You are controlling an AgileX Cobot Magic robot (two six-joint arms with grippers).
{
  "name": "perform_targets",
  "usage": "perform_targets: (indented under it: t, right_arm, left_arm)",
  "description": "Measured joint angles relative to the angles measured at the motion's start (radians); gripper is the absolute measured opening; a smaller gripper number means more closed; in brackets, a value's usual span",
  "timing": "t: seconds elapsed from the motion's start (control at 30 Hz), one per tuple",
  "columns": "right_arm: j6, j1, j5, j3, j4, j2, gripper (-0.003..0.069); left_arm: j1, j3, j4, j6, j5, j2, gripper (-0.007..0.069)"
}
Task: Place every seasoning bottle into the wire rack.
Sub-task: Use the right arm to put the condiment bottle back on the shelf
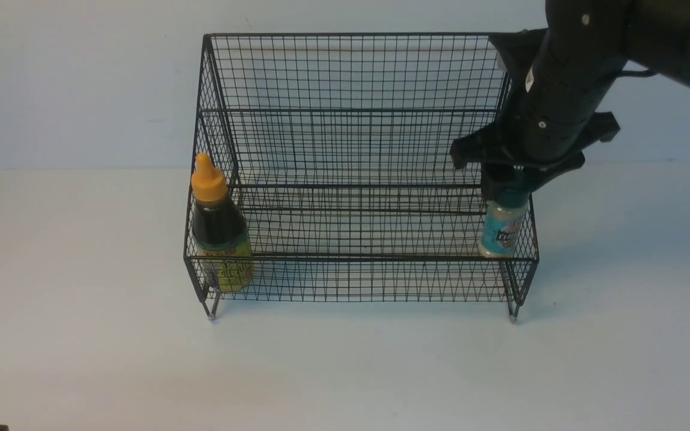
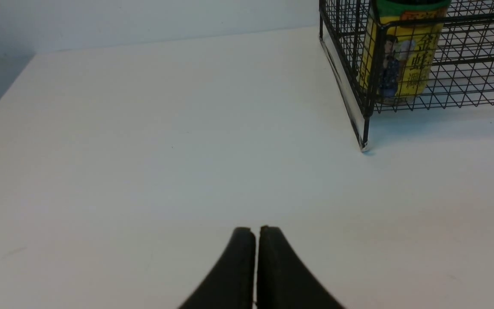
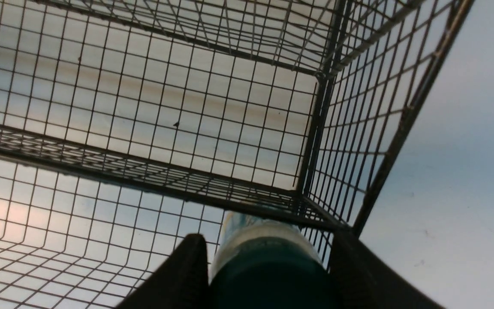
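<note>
The black wire rack (image 1: 351,108) stands mid-table. The tall dark bottle (image 1: 219,233) with its orange cap and yellow label stands upright in the rack's lowest tier at the left end; the left wrist view shows that bottle (image 2: 405,64) behind the rack's mesh (image 2: 365,111). My right gripper (image 1: 510,188) reaches down into the rack's right end, shut on the dark green lid of the small teal-labelled jar (image 1: 502,230). The right wrist view shows the fingers (image 3: 187,266) pressed on both sides of the jar's lid (image 3: 268,274). Whether the jar rests on the mesh I cannot tell. My left gripper (image 2: 253,229) is shut and empty over bare table.
The rack's right side wall (image 3: 358,128) runs close beside the right gripper. The rack's front left foot (image 2: 363,146) stands on the white table, far from the left gripper. A pale wall rises behind the rack.
</note>
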Motion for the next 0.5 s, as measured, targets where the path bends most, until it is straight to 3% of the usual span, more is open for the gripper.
perform_targets:
  t: [0.5]
  right_arm:
    - [0.034,0.000,0.000,-0.002,0.012,0.023,0.0340]
  left_arm:
    - [0.000,0.000,0.000,0.000,0.000,0.000,-0.0005]
